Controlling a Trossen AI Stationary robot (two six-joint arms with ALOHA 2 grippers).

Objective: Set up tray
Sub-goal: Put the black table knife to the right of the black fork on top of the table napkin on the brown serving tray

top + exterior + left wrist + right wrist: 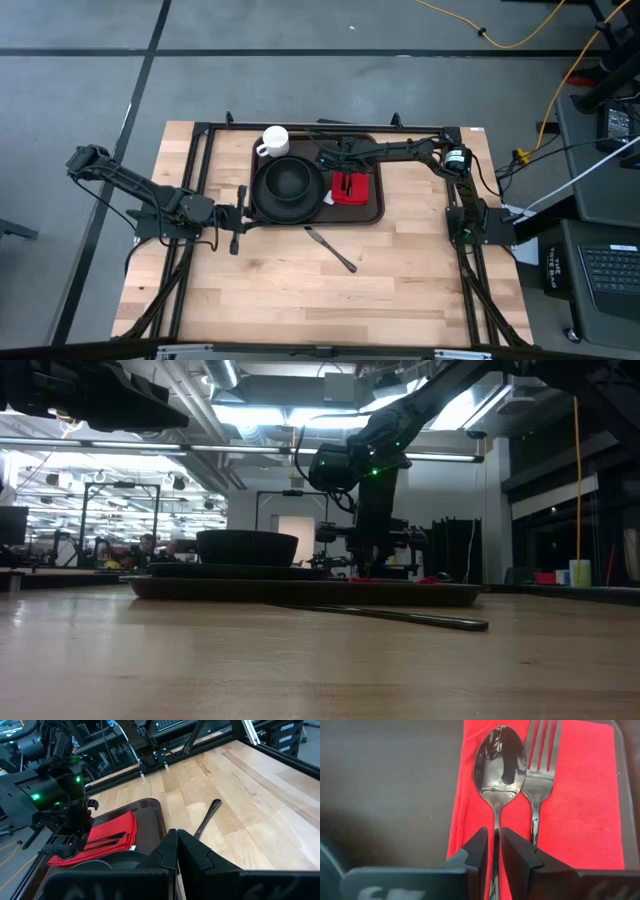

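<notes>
Red napkin (580, 795) under spoon (499, 765), right pincer (495, 851) astride handle

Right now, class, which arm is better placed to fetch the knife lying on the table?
Probably the left. The right gripper is over the napkin, just beyond the knife, with the spoon between its fingers. The left gripper waits, shut, beside the tray's left end.

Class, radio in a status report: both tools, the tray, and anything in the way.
Left tool shut, waiting beside the tray. Right tool over the red napkin, fingers astride the spoon handle; fork alongside. Knife on the table, off the tray.
</notes>
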